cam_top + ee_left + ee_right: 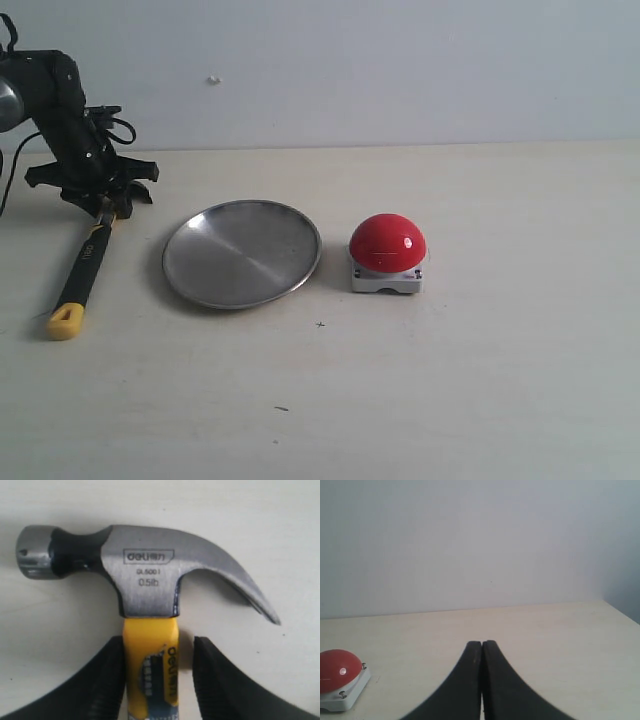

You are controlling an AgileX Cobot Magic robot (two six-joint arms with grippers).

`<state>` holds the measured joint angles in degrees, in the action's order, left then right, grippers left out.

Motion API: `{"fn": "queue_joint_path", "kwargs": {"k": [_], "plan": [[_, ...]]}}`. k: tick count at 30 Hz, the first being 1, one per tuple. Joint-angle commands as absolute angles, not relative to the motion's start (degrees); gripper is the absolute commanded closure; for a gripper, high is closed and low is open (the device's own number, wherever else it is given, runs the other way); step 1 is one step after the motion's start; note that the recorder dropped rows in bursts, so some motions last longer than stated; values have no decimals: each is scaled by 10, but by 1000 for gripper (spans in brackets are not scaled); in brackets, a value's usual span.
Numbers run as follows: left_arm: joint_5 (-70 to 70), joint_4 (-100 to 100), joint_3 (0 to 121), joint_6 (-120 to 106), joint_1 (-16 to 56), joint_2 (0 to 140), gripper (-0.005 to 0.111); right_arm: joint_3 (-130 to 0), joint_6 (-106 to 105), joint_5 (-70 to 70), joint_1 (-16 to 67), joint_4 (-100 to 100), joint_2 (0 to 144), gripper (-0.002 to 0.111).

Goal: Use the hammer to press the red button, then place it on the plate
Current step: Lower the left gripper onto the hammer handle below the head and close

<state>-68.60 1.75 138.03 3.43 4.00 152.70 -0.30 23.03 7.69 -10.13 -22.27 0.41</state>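
Your left gripper [159,645] stands open around the neck of the small black-and-yellow claw hammer [150,580]; your right gripper [481,645] is closed.

exterior high, facing the wall [400,60], left wrist close over hammer [150,580], right wrist low (shares red button [337,669])

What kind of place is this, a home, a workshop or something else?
Most likely a robot test bench: a pale table against a blank wall, a black robot arm, and just a hammer, plate and red button laid out.
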Motion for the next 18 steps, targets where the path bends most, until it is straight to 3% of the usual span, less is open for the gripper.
{"fn": "queue_joint_path", "kwargs": {"k": [1, 18], "plan": [[-700, 23, 1379, 31, 40, 1527, 63, 0, 227, 72, -106, -220, 0, 108], [-700, -13, 1379, 37, 39, 1527, 63, 0, 227, 72, -106, -220, 0, 108]]}}
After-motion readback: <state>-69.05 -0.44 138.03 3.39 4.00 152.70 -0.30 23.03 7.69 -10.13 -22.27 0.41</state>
